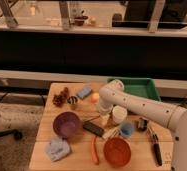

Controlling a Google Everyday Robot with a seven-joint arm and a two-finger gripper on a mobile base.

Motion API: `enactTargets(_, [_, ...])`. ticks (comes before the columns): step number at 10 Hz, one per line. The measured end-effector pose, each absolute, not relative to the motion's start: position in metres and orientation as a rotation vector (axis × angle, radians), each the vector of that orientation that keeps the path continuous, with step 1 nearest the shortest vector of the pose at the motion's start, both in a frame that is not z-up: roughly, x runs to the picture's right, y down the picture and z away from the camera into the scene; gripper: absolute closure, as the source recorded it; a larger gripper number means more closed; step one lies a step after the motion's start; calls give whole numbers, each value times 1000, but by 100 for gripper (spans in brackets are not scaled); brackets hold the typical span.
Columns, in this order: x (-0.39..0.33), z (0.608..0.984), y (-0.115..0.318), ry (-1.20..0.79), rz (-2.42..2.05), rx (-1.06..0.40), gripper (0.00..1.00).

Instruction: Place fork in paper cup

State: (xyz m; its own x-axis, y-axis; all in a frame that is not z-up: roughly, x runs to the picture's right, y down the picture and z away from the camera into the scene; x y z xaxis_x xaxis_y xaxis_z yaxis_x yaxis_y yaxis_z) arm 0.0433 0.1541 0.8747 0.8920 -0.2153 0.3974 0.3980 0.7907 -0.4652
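The white paper cup [119,114] stands upright near the middle of the wooden table [77,161]. My gripper [105,119] hangs from the white arm [137,104] just left of the cup, low over the table. A thin silvery fork [90,119] lies between the purple bowl and the gripper, its right end at the gripper. I cannot tell whether the gripper touches it.
A small blue cup [126,130] stands right in front of the paper cup. Around it are a purple bowl [67,124], a flat black bar [93,128], an orange bowl [117,151], a grey cloth [57,148], a black-handled utensil [154,145] and a green tray [139,88].
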Motion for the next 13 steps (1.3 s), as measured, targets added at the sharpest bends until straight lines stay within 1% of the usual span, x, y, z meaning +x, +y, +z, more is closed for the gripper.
enactTargets(4, [37, 878, 160, -342, -331, -594, 20])
enactTargets(5, [32, 877, 163, -344, -329, -599, 22])
enactTargets(6, [29, 877, 164, -344, -328, -601, 29])
enactTargets(7, [26, 876, 165, -343, -327, -602, 38])
enactTargets(8, [23, 875, 165, -342, -326, -602, 50])
enactTargets(10, [20, 875, 165, -341, -325, -604, 66])
enactTargets(12, [19, 873, 164, -337, -324, -606, 90])
enactTargets(13, [20, 872, 164, -336, -323, -606, 96])
